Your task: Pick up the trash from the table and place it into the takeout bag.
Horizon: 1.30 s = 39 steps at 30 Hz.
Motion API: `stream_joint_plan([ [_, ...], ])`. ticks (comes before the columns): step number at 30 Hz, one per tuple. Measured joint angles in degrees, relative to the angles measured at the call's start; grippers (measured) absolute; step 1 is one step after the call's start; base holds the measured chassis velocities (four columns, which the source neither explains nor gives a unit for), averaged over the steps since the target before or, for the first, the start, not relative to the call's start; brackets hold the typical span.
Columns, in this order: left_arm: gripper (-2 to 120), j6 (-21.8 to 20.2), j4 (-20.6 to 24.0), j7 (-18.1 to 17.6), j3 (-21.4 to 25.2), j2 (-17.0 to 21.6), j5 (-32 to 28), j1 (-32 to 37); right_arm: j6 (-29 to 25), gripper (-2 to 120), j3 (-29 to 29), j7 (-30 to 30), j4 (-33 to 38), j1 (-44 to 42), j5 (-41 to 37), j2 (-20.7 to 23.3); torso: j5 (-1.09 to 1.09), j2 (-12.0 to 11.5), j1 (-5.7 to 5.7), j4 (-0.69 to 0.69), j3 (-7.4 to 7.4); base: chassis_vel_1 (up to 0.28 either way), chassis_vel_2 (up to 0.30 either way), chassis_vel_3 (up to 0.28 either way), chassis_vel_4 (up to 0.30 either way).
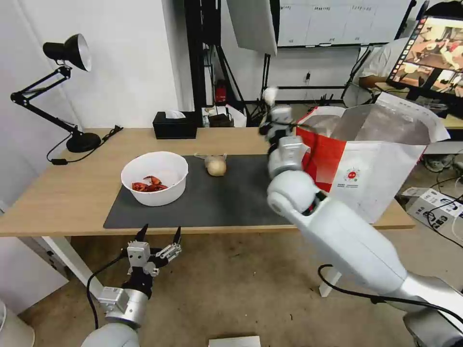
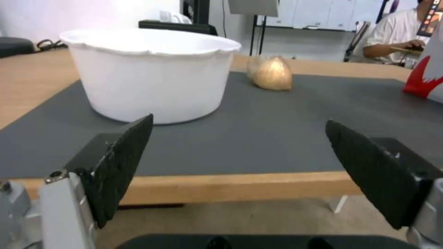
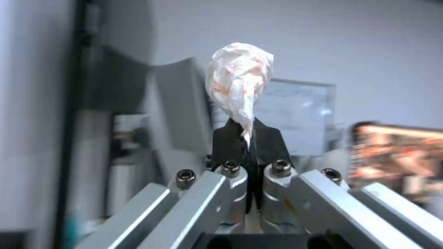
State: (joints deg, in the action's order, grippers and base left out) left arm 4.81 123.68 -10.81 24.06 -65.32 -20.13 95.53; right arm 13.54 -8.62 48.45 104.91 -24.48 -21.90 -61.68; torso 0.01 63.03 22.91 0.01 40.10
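Brown, scuffed floor lies nearest, and above it the left gripper (image 1: pixel 159 234) hangs just short of the table's front edge, its black fingers spread wide with nothing between them. Beyond it runs the table (image 1: pixel 62 193), a long light-wood top carrying a dark grey mat (image 1: pixel 231 197). On the mat's left part sits the white round bowl (image 1: pixel 155 178), plain-walled with a wavy rim and red shells in its bottom. Farther back on the mat, well apart from the bowl, lies the beige wrapped ball (image 1: pixel 216 166), glossy in its clear film. At the table's right end stands the takeout bag (image 1: pixel 371 164), red and white with a small round logo, its mouth open on silver foil. The right arm reaches up over the mat beside the bag's near corner; the right gripper (image 3: pixel 247 133) is pinched tight on the twisted tail of the crumpled tissue (image 3: pixel 240 77), a white wad with faint orange stains held aloft. At the table's far edge are a black tissue box (image 1: pixel 175 125) and a black desk lamp (image 1: pixel 67 53), against a white wall.
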Motion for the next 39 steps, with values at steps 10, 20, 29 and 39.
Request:
stream_joint_plan([
  [10,100,-0.07,-0.68,0.07,-1.17,0.09,0.09,-1.09,5.28,0,5.88,6.32,0.64,-1.72,-5.42,4.52,-0.01,0.00,0.01,-0.02,0.00,0.000,0.000,0.000,0.000],
  [20,100,-0.53,-1.47,-0.14,-1.60,0.45,-0.52,-2.35,7.84,28,5.89,7.17,1.38,-1.88,-14.31,6.17,-0.01,0.00,0.01,-0.01,0.00,0.000,0.000,0.000,0.000],
  [29,100,-1.17,-0.38,-0.18,-0.67,0.79,-1.45,-1.73,8.93,65,4.51,7.29,1.26,-0.05,-15.65,6.32,-0.02,0.00,0.01,-0.01,0.00,0.000,0.000,0.000,0.000],
  [39,100,-1.38,0.13,-0.18,-0.18,1.34,-1.85,-1.63,8.92,97,3.85,7.34,2.73,-0.41,-17.15,7.34,-0.01,0.00,0.01,-0.01,0.01,0.000,0.000,0.000,0.000],
])
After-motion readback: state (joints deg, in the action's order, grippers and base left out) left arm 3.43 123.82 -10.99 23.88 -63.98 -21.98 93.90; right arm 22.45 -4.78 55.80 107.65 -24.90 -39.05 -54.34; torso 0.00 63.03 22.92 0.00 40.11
